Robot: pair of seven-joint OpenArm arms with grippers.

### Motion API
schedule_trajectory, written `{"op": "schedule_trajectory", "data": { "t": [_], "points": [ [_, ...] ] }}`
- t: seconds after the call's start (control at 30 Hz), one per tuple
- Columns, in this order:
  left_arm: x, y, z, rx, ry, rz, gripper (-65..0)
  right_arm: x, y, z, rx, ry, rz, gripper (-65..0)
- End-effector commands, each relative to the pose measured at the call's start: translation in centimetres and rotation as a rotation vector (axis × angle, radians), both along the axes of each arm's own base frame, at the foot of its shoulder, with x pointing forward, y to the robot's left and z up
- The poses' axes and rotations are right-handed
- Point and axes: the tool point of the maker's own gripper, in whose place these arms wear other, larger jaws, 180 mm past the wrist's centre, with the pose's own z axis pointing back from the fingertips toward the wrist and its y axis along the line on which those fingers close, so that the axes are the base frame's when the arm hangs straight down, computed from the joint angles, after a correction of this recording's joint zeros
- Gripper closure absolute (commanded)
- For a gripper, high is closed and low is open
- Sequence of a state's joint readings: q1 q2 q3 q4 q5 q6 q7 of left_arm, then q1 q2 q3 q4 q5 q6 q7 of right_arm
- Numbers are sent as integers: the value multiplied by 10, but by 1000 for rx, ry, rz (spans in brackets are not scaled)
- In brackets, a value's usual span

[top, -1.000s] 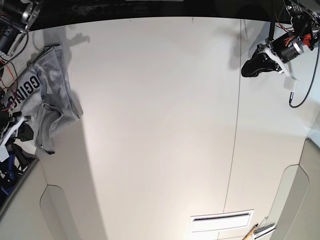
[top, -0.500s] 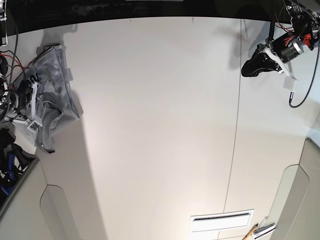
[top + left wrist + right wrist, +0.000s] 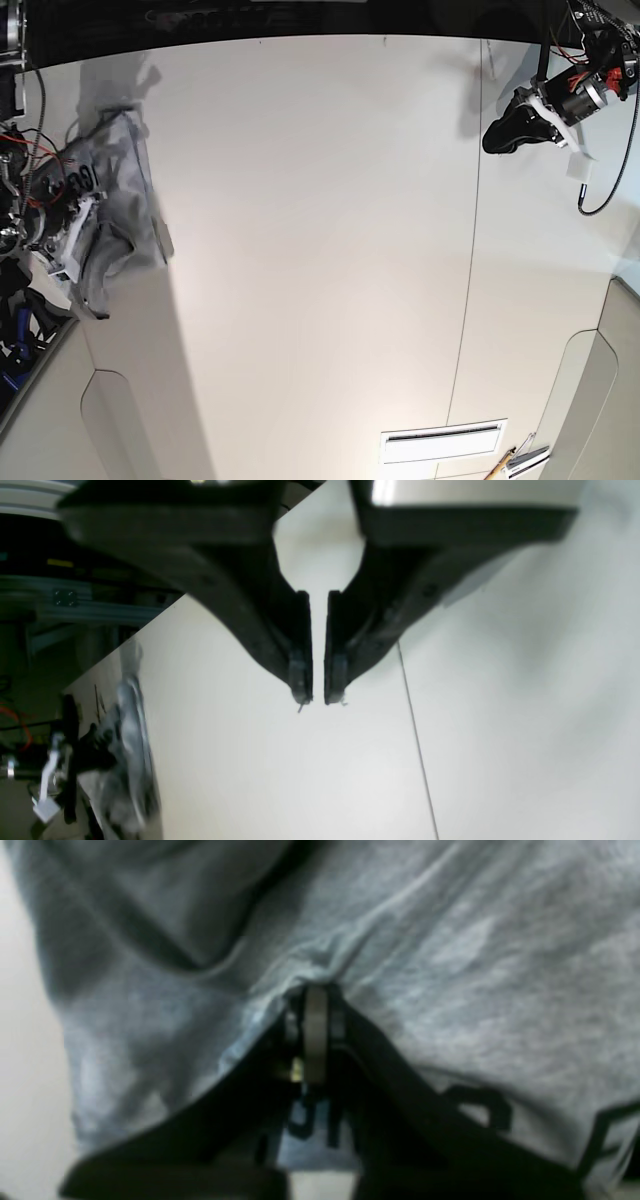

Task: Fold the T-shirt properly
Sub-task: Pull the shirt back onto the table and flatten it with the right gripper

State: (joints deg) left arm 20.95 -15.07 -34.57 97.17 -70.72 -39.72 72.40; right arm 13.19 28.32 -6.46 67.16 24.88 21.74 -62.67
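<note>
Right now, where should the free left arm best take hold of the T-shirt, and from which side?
Probably the loose lower fold of the T-shirt, coming across the table from its open middle side. The right gripper already pinches bunched cloth, while the left gripper is empty and far away.

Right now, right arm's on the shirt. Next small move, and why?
Probably draw the right gripper, shut on a pinch of the T-shirt, toward the table's middle. The shirt lies bunched at the table edge, and the left gripper hangs far off, holding nothing.
</note>
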Motion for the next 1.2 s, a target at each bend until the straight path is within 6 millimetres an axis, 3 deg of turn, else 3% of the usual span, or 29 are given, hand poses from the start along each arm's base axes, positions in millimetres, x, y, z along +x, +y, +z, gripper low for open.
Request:
{"op": "schedule_trajectory", "data": {
  "t": [0.0, 0.23, 0.37, 0.43, 0.6, 0.83, 1.0, 1.17],
  "points": [
    [6, 2, 10, -3, -39, 0, -54, -16, 50, -19, 114, 47, 9, 0],
    [5, 2, 9, -3, -37, 0, -54, 1, 121, -32, 185, -15, -208, 0],
    [4, 2, 8, 3, -32, -1, -54, -6, 134, -36, 239, -1, -279, 0],
    [4, 2, 8, 3, -31, -1, -54, -10, 123, -39, 227, -3, -314, 0],
    [4, 3, 8, 3, -33, -1, -54, -26, 77, -47, 184, 0, -427, 0],
    [5, 2, 9, 1, -35, 0, -54, -78, 23, -56, 110, 60, -489, 0],
    [5, 2, 9, 0, -35, -1, -54, -100, -5, -45, 34, 38, -471, 0],
    [4, 2, 9, 1, -34, -1, -54, -114, -15, -33, 0, 25, -478, 0]
  ]
}}
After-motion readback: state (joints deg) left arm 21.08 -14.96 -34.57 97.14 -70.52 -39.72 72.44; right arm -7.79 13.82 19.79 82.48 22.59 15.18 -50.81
